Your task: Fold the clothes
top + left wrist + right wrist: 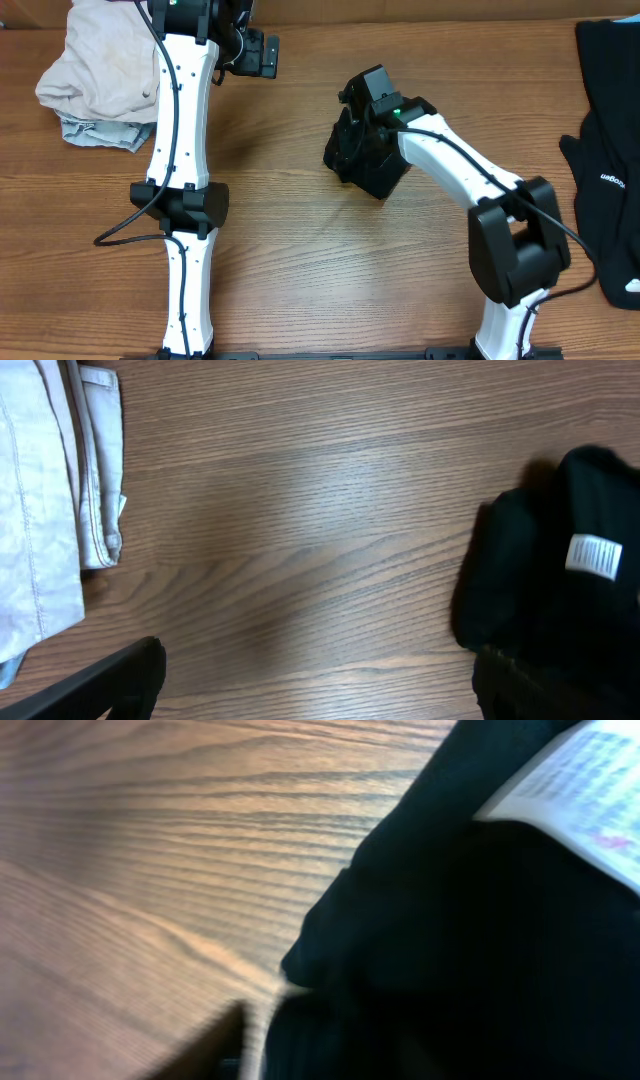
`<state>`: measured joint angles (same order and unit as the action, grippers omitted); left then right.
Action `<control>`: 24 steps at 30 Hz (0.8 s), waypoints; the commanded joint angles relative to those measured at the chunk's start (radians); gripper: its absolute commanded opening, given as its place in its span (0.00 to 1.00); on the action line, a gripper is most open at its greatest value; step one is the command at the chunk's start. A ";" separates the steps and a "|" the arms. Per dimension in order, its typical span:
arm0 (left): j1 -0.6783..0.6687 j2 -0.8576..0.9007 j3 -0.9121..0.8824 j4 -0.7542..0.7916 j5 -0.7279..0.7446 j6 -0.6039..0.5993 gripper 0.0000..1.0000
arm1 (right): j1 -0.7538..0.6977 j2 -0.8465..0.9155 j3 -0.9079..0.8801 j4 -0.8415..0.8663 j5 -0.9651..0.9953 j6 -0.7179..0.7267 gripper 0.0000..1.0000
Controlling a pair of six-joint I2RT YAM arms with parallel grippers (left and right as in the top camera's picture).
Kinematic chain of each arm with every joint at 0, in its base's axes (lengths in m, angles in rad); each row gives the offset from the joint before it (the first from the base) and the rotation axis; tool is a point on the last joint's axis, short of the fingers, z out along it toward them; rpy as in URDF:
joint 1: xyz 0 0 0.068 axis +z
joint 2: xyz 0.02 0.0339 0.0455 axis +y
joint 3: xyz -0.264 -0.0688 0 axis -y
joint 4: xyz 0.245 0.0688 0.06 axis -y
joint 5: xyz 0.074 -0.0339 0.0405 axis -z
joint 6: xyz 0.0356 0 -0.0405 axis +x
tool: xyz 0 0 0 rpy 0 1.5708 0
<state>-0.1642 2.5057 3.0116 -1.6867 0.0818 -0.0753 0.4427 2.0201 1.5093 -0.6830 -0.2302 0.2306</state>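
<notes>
Black T-shirt [345, 158] sits bunched in a compact heap near the centre of the wooden counter [300, 260], with its white neck label [594, 555] facing up. Right gripper [362, 132] is down on top of the heap. Its wrist view is blurred and half filled with cloth, so I cannot tell whether the jaws grip fabric or stand free. Left gripper [258, 55] hovers toward 11 o'clock, jaws wide apart, holding nothing. More black clothes [610, 150] lie at the 3 o'clock edge; a pale garment pile [95, 75] lies at 10 o'clock.

Judgement: the step in hand is opening the shirt out flat before any fold. To do it well:
- Take a single edge, not several layers.
- Draw the cloth toward 9 o'clock over bare wood, well clear of both piles.
- Bring the left gripper to a second corner so tension is even.
- Use the label to locate the collar.
</notes>
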 commanded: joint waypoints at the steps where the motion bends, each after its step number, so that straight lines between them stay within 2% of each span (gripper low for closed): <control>1: -0.007 -0.013 0.008 0.000 -0.003 -0.007 1.00 | -0.019 -0.018 0.043 0.004 -0.021 0.014 0.65; 9: -0.008 -0.013 0.007 0.008 -0.002 -0.007 1.00 | -0.104 -0.154 0.277 -0.221 -0.095 0.032 0.67; 10: -0.008 -0.013 0.007 0.008 -0.003 -0.007 1.00 | -0.119 -0.167 0.305 -0.259 -0.083 0.047 0.71; 12: -0.008 -0.013 0.007 0.008 -0.003 -0.006 1.00 | -0.151 -0.182 0.328 -0.314 -0.038 0.079 0.76; 15: -0.008 -0.013 0.007 0.009 -0.003 0.006 1.00 | -0.194 -0.169 0.313 -0.353 -0.014 0.081 0.75; 17: -0.008 -0.013 0.007 0.012 -0.004 0.009 1.00 | -0.203 -0.154 0.280 -0.353 -0.014 0.081 0.63; 18: -0.007 -0.013 0.007 0.015 -0.004 0.010 1.00 | -0.203 -0.143 0.258 -0.345 -0.014 0.081 0.51; 20: -0.005 -0.013 0.007 0.021 -0.005 0.011 1.00 | -0.193 -0.124 0.209 -0.315 -0.016 0.090 0.19; 21: -0.005 -0.013 0.007 0.023 -0.005 0.013 1.00 | -0.185 -0.113 0.188 -0.296 -0.017 0.095 0.10; 22: -0.004 -0.013 0.007 0.024 -0.004 0.017 1.00 | -0.173 -0.098 0.167 -0.274 -0.017 0.107 0.04; 24: -0.003 -0.013 0.007 0.023 -0.005 0.021 1.00 | -0.146 -0.057 0.120 -0.208 -0.016 0.128 0.04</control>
<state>-0.1642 2.5057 3.0116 -1.6680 0.0818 -0.0738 0.2523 1.9018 1.6890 -0.9382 -0.2539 0.3252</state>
